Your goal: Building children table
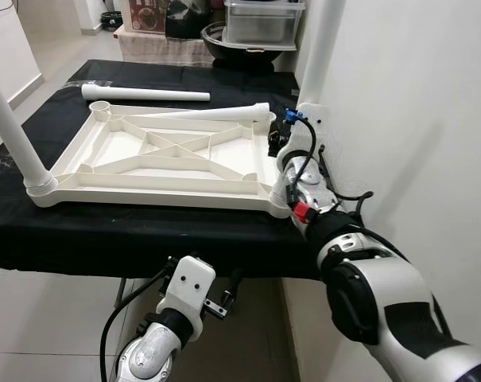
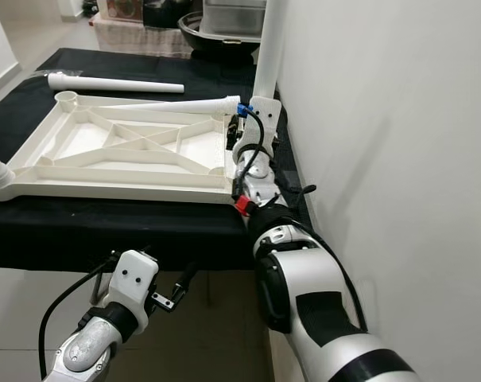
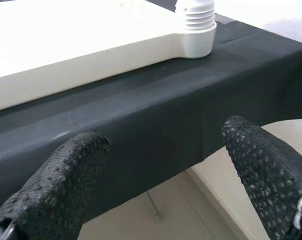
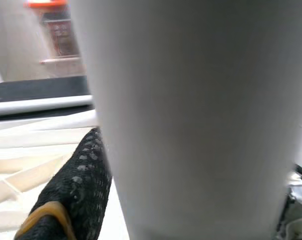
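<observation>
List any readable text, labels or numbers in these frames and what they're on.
No text can be read.
Dark red box on the far surface: it bears a printed picture, and any lettering is too small and blurred to read.
White table top, loose white leg, black cloth: no markings visible.
Right gripper, left gripper: no label visible.

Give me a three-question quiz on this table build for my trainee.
1. True or false: the tabletop lies upside down on the black cloth.
2. What is the right gripper closed around?
A. a loose leg lying flat
B. the upright leg at the far right corner
C. the cloth
3. Where is the left gripper?

Key:
1. True
2. B
3. Open, low in front of the cloth-covered edge, holding nothing.
</observation>
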Robot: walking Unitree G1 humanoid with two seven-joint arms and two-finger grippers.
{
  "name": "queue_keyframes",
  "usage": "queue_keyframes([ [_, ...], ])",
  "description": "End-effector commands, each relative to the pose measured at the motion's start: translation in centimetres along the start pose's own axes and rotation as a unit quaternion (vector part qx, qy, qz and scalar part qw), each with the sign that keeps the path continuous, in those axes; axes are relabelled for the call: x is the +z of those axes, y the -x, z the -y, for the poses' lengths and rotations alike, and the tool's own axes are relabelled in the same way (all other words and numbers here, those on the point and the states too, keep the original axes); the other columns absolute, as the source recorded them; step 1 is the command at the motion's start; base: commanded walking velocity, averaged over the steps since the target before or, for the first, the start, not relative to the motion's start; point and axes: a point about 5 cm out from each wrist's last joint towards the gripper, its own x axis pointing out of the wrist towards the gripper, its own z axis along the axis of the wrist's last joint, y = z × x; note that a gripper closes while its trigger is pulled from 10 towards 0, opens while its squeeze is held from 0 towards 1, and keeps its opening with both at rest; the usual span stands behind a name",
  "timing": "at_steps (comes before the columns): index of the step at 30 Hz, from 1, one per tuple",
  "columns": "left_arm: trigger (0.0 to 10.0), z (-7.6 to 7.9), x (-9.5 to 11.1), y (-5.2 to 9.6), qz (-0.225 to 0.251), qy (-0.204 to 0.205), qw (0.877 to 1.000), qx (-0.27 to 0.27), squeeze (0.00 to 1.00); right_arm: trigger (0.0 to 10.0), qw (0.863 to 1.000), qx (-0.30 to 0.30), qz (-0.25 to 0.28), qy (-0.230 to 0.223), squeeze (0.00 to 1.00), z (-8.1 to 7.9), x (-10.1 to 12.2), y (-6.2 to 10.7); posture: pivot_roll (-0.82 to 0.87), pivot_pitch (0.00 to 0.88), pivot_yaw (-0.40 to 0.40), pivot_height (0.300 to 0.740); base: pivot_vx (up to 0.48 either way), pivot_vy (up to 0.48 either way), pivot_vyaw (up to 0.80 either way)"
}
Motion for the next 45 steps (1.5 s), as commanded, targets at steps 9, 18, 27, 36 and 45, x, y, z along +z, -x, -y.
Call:
queue_keyframes([
  [9, 10.0, 0.4, -0.3, -0.1, -0.010, 0.003, 1.000, -0.005, 0.00, 10.0, 0.965, 0.261, -0.042, 0.002, 0.00, 2.6, -0.8, 0.9, 0.08, 0.103, -0.085, 0.740, 0.000, 0.000, 0.00],
  [18, 10.0, 0.4, -0.4, 0.1, -0.011, 0.002, 1.000, -0.007, 0.00, 10.0, 0.927, 0.368, -0.074, 0.004, 0.00, 1.0, -0.1, 1.1, 0.10, 0.094, -0.089, 0.740, 0.000, 0.000, 0.00],
  [27, 10.0, 0.6, -0.5, 0.3, -0.013, 0.001, 1.000, -0.008, 0.00, 10.0, 0.917, 0.395, -0.052, 0.011, 0.00, -0.8, 1.4, 0.8, 0.11, 0.083, -0.098, 0.740, 0.000, 0.000, 0.00],
  [36, 10.0, 0.7, -0.5, 0.3, -0.012, 0.001, 1.000, -0.008, 0.00, 0.0, 0.955, 0.286, -0.050, 0.063, 0.00, -0.2, 0.9, 0.1, 0.11, 0.081, -0.099, 0.740, 0.000, 0.000, 0.00],
  [45, 10.0, 0.6, -0.5, 0.2, -0.014, -0.002, 1.000, -0.012, 0.00, 0.0, 0.994, 0.050, -0.066, 0.070, 0.00, 1.8, 0.0, -0.4, 0.10, 0.092, -0.085, 0.740, 0.000, 0.000, 0.00],
])
